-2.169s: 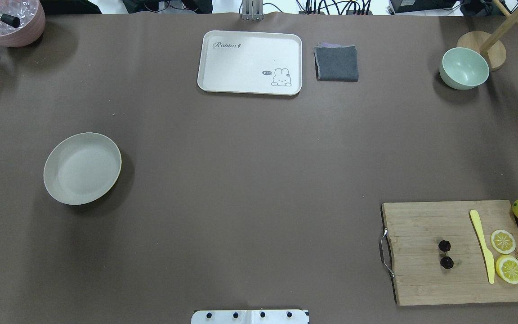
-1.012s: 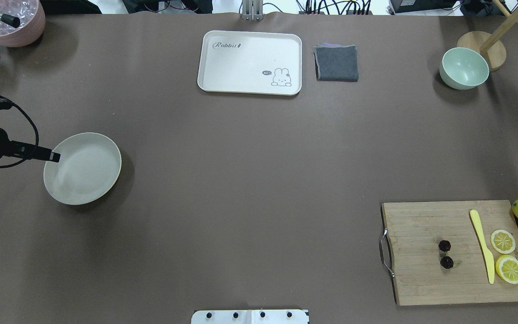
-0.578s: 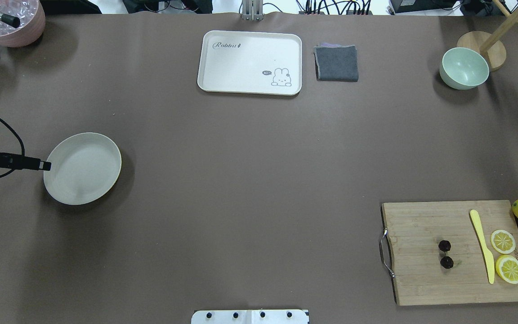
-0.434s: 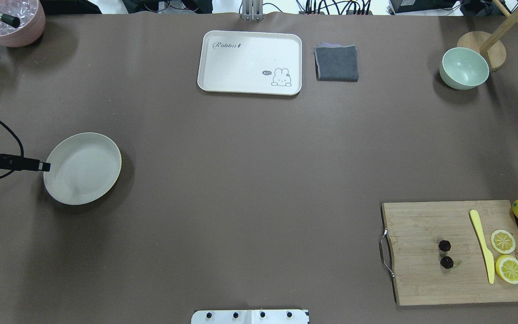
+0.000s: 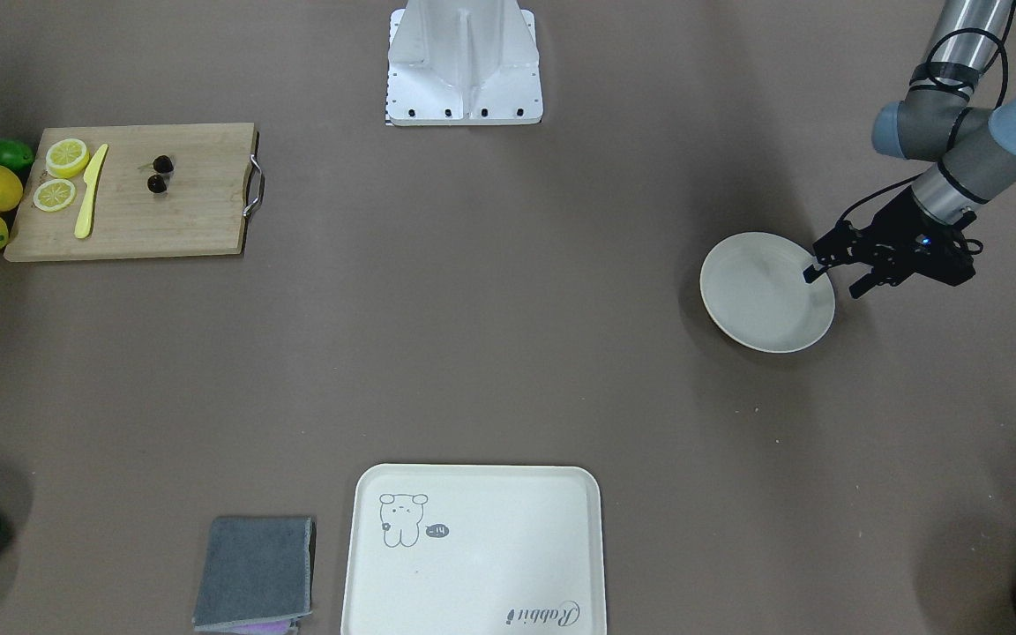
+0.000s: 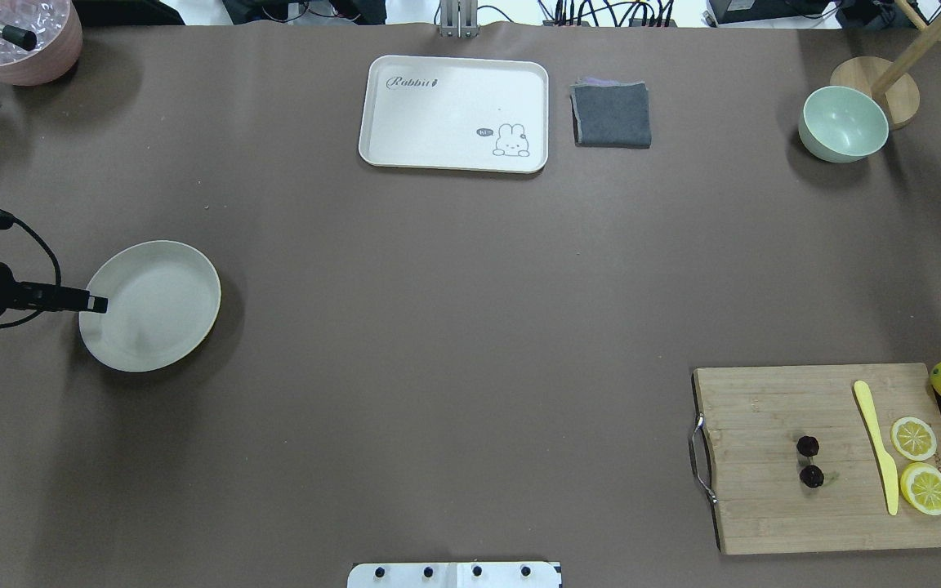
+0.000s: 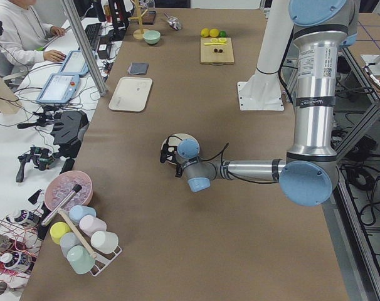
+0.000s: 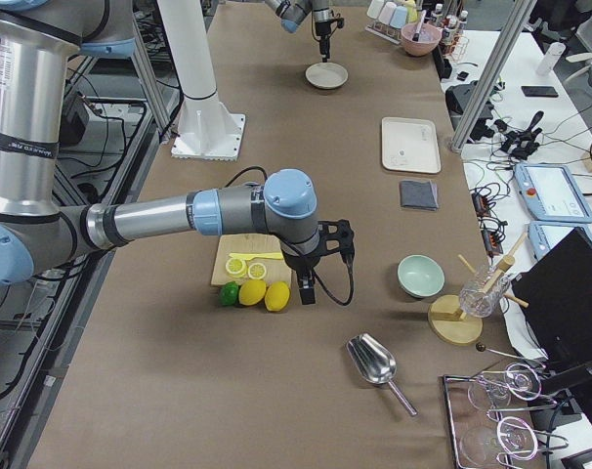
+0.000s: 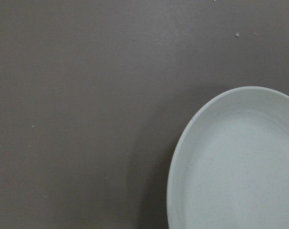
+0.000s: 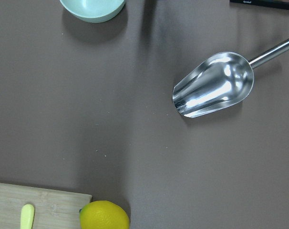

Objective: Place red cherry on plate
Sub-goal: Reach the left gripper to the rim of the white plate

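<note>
Red cherry [image 6: 812, 476]: two dark fruits lying on the wooden cutting board [image 6: 764, 514], at the right near corner of the tabletop [image 6: 454, 327]. They sit between the board's metal handle [image 6: 697, 457] and the yellow knife [image 6: 876, 447]. Nothing touches them. Plate [image 6: 160, 314]: well apart, on the left side, nothing on it.

Left end effector [image 5: 832, 283]: the overhead view gives only one dark finger [image 6: 70, 298], seen edge-on, with its tip over the plate's left rim. The front-facing view resolves it into two fingers spread apart, one tip over the plate just inside the rim, the other outside the plate. They hold nothing. Height above the plate not readable. The left wrist view shows only the plate's edge and bare tabletop.

Right end effector [image 8: 306, 290]: shows only in the exterior right view, hanging just beside the lemons [image 8: 265, 293] at the board's outer end. Fingers apart or together: cannot tell. Its wrist view looks down on a metal scoop [image 10: 213, 86], a pale green bowl [image 10: 93, 7], one of the lemons and the board's corner.
</note>
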Motion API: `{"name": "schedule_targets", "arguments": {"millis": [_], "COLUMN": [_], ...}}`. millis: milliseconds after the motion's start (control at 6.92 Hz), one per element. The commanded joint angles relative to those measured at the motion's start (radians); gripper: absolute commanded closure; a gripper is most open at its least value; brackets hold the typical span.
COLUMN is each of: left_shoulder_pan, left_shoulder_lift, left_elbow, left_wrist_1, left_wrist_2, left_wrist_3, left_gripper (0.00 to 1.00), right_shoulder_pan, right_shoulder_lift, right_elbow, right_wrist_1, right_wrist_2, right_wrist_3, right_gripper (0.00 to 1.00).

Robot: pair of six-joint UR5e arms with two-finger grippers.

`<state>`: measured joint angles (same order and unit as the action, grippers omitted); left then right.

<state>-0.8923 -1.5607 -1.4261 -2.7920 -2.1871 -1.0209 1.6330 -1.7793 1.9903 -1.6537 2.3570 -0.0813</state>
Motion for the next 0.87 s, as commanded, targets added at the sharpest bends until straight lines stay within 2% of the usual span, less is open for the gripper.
{"name": "schedule_targets", "arguments": {"millis": [0, 289, 723], "left_shoulder_pan": [0.035, 0.039, 0.039], "left_shoulder_lift": [-0.013, -0.012, 0.01], "left_elbow": [0.004, 0.003, 0.004], "left_wrist_1": [0.0, -0.009, -0.063], "left_wrist_2": [0.041, 0.041, 0.012], "left_wrist_3": [-0.015, -0.002, 0.022], "left_gripper": [0.29, 0.98, 1.0], "right_shoulder_pan": [0.005, 0.005, 0.007], "right_shoulder_lift": [0.0, 0.0, 0.001], "right_elbow": [-0.001, -0.005, -0.002], "right_wrist_1": [0.0, 0.0, 0.0], "right_wrist_2": [-0.001, -0.001, 0.001], "right_wrist_3": [-0.002, -0.002, 0.0], "right_gripper": [0.0, 0.0, 0.0]}}
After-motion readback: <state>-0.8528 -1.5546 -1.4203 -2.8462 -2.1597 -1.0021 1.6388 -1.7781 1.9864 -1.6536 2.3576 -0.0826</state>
